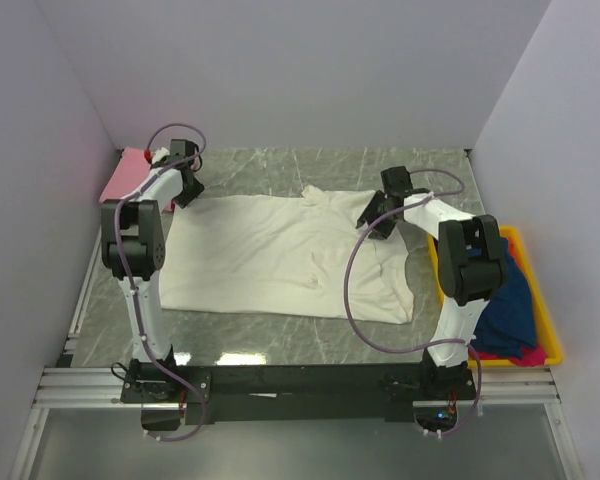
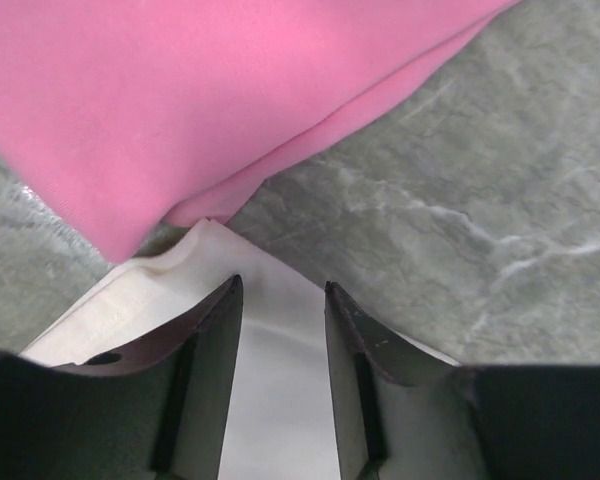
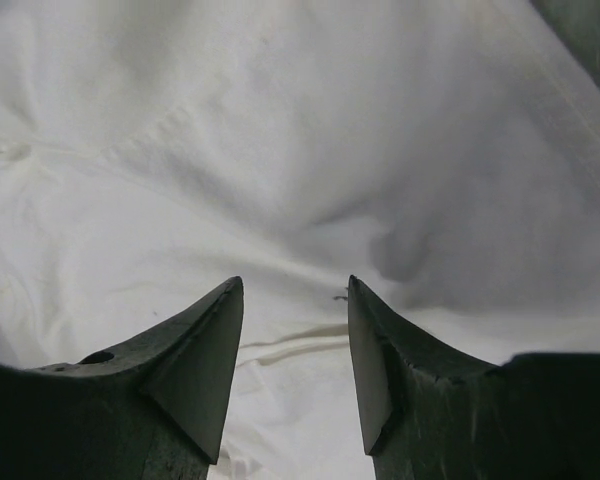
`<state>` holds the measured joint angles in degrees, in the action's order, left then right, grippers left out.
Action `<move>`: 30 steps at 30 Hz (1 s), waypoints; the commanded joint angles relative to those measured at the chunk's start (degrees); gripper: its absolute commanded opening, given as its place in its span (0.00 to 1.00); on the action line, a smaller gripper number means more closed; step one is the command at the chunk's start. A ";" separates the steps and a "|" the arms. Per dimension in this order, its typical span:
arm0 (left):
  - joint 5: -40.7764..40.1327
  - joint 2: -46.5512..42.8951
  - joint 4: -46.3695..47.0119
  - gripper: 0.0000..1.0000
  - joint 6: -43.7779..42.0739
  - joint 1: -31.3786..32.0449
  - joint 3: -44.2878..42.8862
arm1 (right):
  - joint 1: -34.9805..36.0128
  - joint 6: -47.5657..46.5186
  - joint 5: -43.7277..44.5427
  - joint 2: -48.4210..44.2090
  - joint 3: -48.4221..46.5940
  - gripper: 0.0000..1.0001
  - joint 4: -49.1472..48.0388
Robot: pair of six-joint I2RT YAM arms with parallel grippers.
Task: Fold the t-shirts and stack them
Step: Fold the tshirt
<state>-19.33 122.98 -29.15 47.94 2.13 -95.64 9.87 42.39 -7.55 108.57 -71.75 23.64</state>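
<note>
Currently, the cream shirt (image 1: 280,255) lies spread flat near the centre of the worktop (image 1: 280,335). The pink shirt (image 1: 125,172) sits folded at the far left corner, just beside the cream shirt's far left corner. A blue shirt (image 1: 510,300) and a magenta shirt (image 1: 525,352) lie bunched in the bin (image 1: 548,330) at the right.

End effector state:
- Left end effector (image 2: 283,290): fingers apart, straddling the stitched corner of the cream shirt. Not clamped.
- Right end effector (image 3: 292,290): fingers apart above wrinkled cream cloth on the shirt's right portion. Contact between tips and cloth cannot be determined.

Expected handling of the cream shirt:
- Light, soft and limp, with no stiffness of its own. It will likely sag from any held point and hold no shape while lifted.
- Not fragile, so a firm pinch should do no harm.
- Cotton on the smooth stone-patterned worktop will probably slide easily, so a held edge may drag the whole shirt rather than fold it.
- The shirt is two layers. A shallow pinch may take only the upper one.

Recommended grip points:
- Take hold at corners and stitched edges, where the cloth is thicker and less apt to slip out.
- Use two points along the same edge, one per arm, to keep the fold line straight.
- At the left corner, keep the fingers off the pink shirt, which lies close enough to be caught.
</note>
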 commanded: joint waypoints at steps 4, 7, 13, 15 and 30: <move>0.87 3.23 -0.83 0.31 1.19 -0.55 -4.21 | -0.46 -4.85 5.08 -0.12 -12.52 0.59 3.34; 1.67 3.41 -0.30 0.17 1.10 -0.90 -4.30 | -0.55 -6.18 7.46 3.48 -19.47 0.64 6.15; 3.77 0.25 3.99 0.01 0.66 -1.08 -0.52 | -2.13 -8.99 8.70 12.70 -31.86 0.73 9.23; 4.65 -1.24 5.41 0.01 0.49 -1.08 1.23 | -2.57 -9.34 8.69 16.22 -36.33 0.73 10.46; 6.85 -3.62 8.32 0.01 -0.13 -1.08 2.30 | -3.80 -5.66 8.17 25.90 -43.57 0.55 13.81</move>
<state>-13.26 122.69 -22.39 48.77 1.06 -93.06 5.98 35.77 0.78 133.97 -113.47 38.17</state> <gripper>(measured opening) 0.013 0.564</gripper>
